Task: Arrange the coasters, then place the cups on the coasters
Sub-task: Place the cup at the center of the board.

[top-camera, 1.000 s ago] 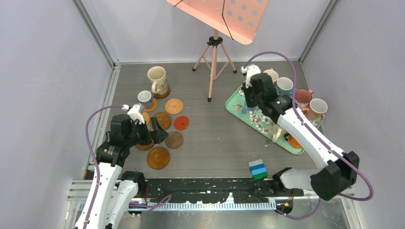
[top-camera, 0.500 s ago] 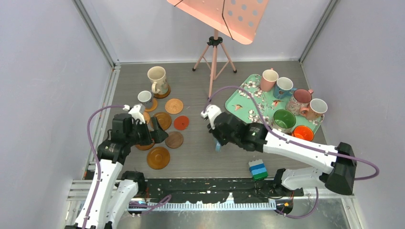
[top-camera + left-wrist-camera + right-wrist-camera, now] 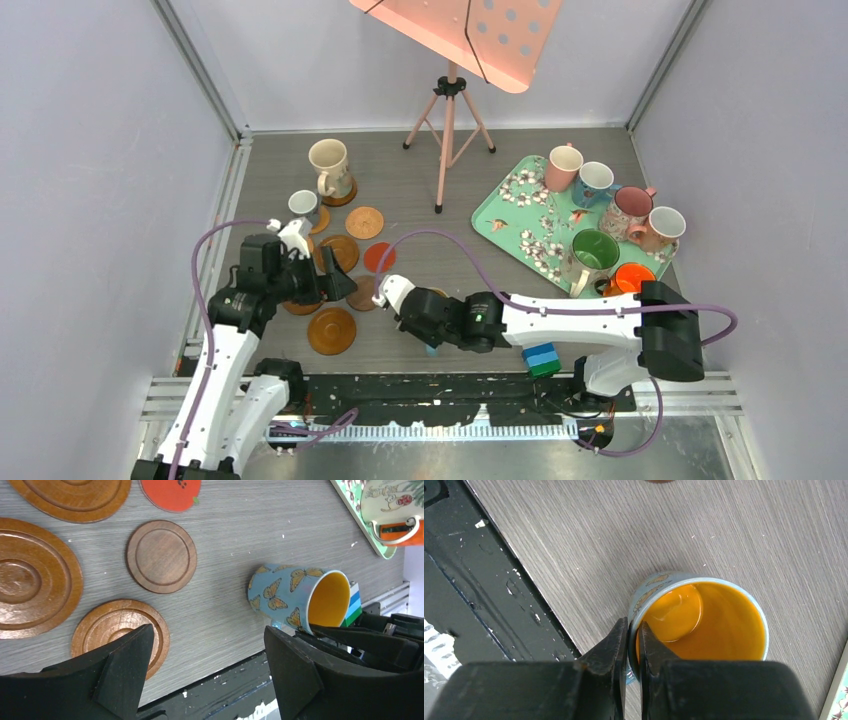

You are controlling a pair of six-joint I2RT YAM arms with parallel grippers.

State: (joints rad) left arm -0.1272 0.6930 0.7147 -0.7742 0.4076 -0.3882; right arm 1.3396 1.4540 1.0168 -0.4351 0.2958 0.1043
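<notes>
Swinging away from the tray, my right arm has crossed to the near middle of the table with a mug. Nearest me, the right gripper (image 3: 633, 630) is clamped on the rim of the butterfly mug (image 3: 704, 615), one finger inside the yellow bowl and one outside. The mug sits directly under the fingers; I cannot tell if its base touches the table. A blue-and-green block stack (image 3: 541, 357) stands just to its right. To the left, the left gripper (image 3: 207, 645) hangs with jaws wide apart and nothing between them, over a grooved tan coaster (image 3: 120, 632). The mug lies well to the right of that gripper, apart from every coaster. Just beyond are a dark brown coaster (image 3: 161, 556) and a red coaster (image 3: 379, 257), with a large coaster (image 3: 331, 330) nearer me. Farther back left, a cream mug (image 3: 329, 165) and a small grey mug (image 3: 303, 206) each stand on a coaster. Far right, the floral tray (image 3: 510, 215) holds more mugs.
</notes>
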